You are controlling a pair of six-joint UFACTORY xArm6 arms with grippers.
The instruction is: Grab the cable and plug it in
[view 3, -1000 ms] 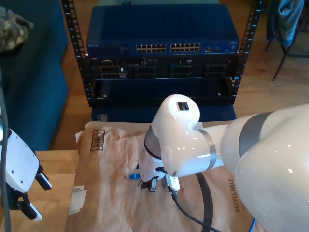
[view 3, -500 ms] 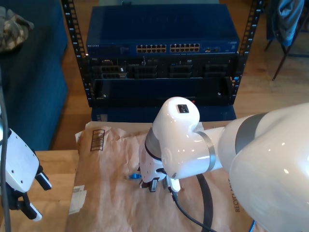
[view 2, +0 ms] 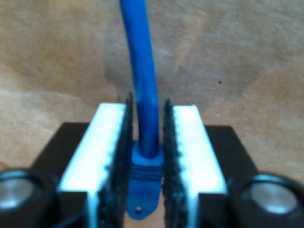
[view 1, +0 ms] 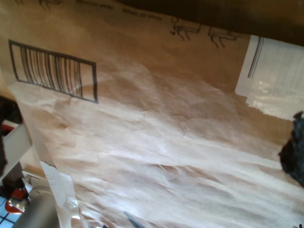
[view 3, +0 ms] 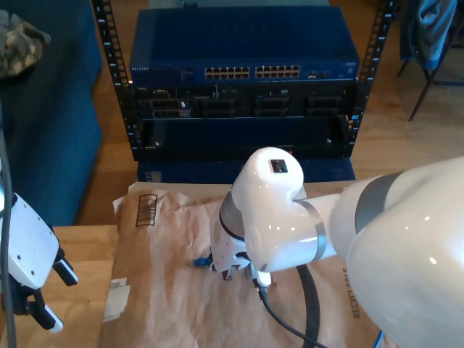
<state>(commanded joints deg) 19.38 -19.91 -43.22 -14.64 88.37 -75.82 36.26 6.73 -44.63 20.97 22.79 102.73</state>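
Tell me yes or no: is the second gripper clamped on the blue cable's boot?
Yes: in the second wrist view my second gripper's fingers press both sides of the cable's blue boot.

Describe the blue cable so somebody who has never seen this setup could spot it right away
Start at the brown paper sheet spread in front of the blue network switch. Near its middle, my second gripper is shut on the cable just behind its plug boot. It is thin and bright blue, unlike the thicker dark arm cable trailing beside it.
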